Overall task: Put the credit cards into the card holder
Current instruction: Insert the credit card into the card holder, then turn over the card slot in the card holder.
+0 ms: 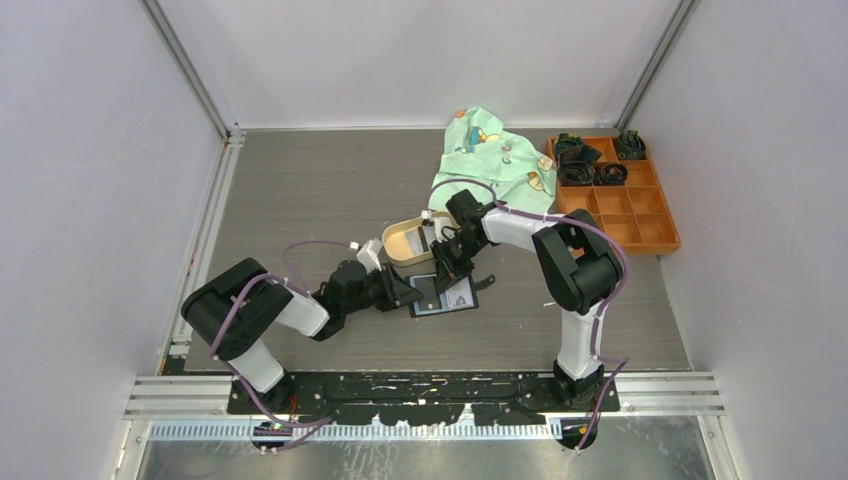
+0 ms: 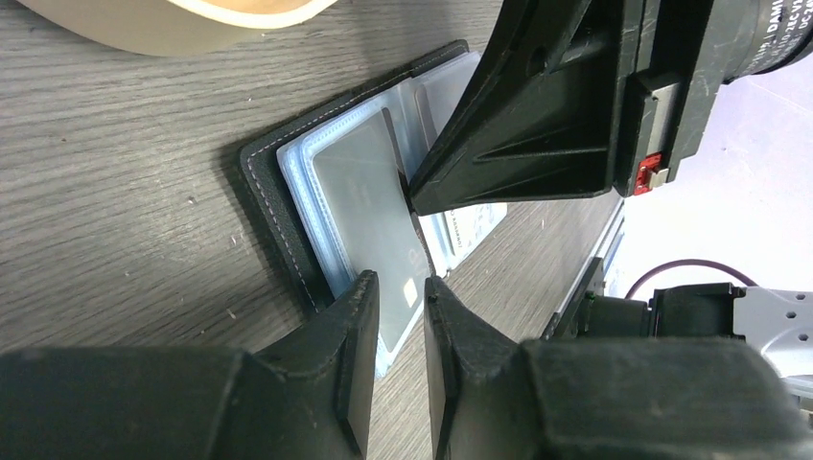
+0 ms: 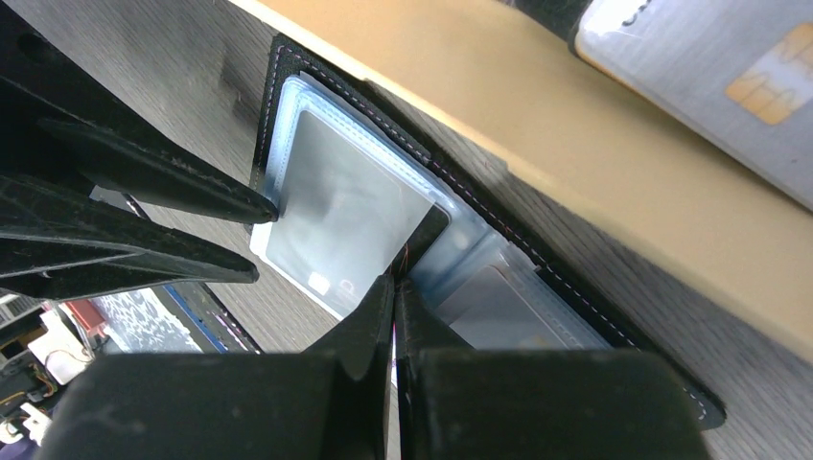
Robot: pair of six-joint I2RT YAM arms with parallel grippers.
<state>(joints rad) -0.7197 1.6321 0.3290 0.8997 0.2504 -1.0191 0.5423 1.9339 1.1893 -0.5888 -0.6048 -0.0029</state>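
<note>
Because the card (image 3: 350, 220) is thin, stiff and slick, I'd pinch its edge; it lies in the holder (image 2: 267, 180) at the tray's (image 3: 575, 134) six o'clock, left fingers (image 2: 353, 321) narrow beside it, right fingers (image 3: 372, 321) shut, tips upon it.

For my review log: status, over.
Left pincer part open at the grey card's end. Right pincer shut, tip on open card holder. That card sleeved; another card in tan tray. Nothing in the way.

Lab: white walls (image 1: 90, 150), aluminium rails (image 1: 190, 68)
</note>
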